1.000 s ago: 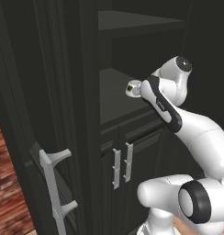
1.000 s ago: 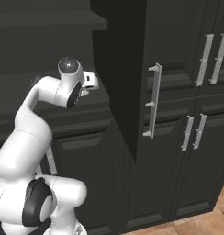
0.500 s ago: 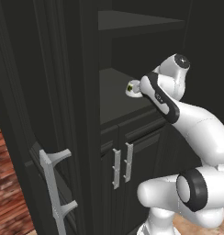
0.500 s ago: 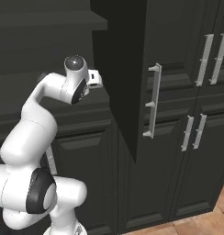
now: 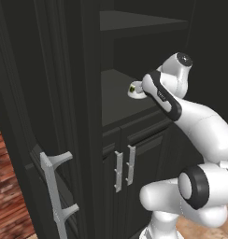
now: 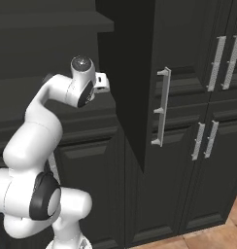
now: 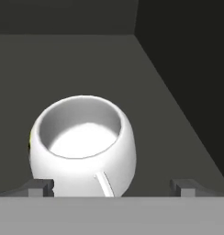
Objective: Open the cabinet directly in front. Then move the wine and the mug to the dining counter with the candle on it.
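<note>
Fingers [image 7: 114, 186] spread wide and holding nothing, with the white mug [image 7: 81, 142] upright on the cabinet [image 5: 74, 116] shelf between them at 12 o'clock, light, hard, smooth, probably slippery and easy to crack, best pinched across its round sides.

mug [image 5: 134, 90] mostly hidden behind arm
</note>
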